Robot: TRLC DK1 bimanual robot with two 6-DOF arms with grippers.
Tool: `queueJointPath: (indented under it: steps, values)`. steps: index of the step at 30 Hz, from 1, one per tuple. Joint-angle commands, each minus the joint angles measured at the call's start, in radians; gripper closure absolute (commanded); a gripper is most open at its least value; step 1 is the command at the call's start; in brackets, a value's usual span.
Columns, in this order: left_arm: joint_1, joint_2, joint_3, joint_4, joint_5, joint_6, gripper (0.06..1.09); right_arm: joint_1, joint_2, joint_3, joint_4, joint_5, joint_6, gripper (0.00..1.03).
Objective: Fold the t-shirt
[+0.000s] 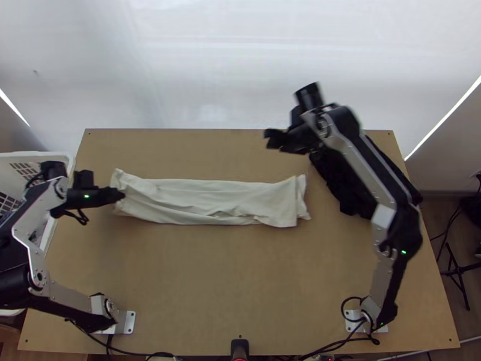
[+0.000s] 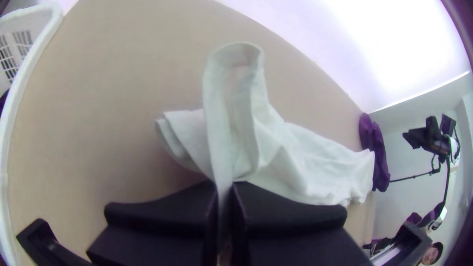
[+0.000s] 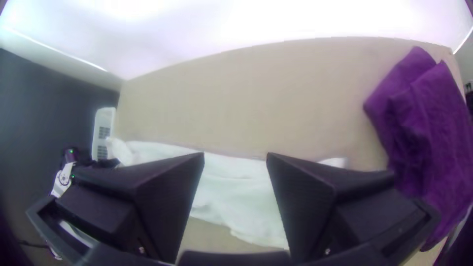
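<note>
Right end effector agape, just past the t-shirt on its far side

Clamped on one short end, the left end effector holds a narrow strip running lengthwise across the desk; the loose end lies nearer the right arm.

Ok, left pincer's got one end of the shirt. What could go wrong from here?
1. Left pincer pinches just a narrow part of the t-shirt; a pull might open the layers or let the rest sag out of line.
2. Right pincer is open and off the shirt, so nothing pins the other end; the whole strip could slide.
3. Purple cloth lies close to that end; a low grab might snag it.
</note>
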Motion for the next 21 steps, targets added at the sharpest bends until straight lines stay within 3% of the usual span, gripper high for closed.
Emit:
queueJointPath:
  steps: [1,5,9,12,17,21]
  values:
    - [0.231,0.105,0.146,-0.066,-0.013,0.099,1.05,-0.133,-0.155,-0.093,-0.001,-0.022,-0.018,0.43]
    - [0.343,0.157,0.231,-0.138,-0.054,0.207,1.05,-0.154,-0.207,-0.140,0.000,-0.022,-0.035,0.43]
    - [0.335,0.089,0.281,-0.251,-0.052,0.215,1.05,-0.182,-0.240,-0.176,0.000,-0.025,-0.035,0.42]
    - [0.245,-0.027,0.306,-0.303,-0.054,0.171,1.05,-0.208,-0.268,-0.199,0.005,-0.028,-0.035,0.42]
    - [0.022,-0.147,0.405,-0.518,-0.054,0.119,1.05,-0.245,-0.322,-0.248,0.008,-0.034,-0.035,0.42]
    - [-0.213,-0.204,0.484,-0.569,-0.056,-0.009,1.05,-0.271,-0.362,-0.285,0.013,-0.042,-0.035,0.42]
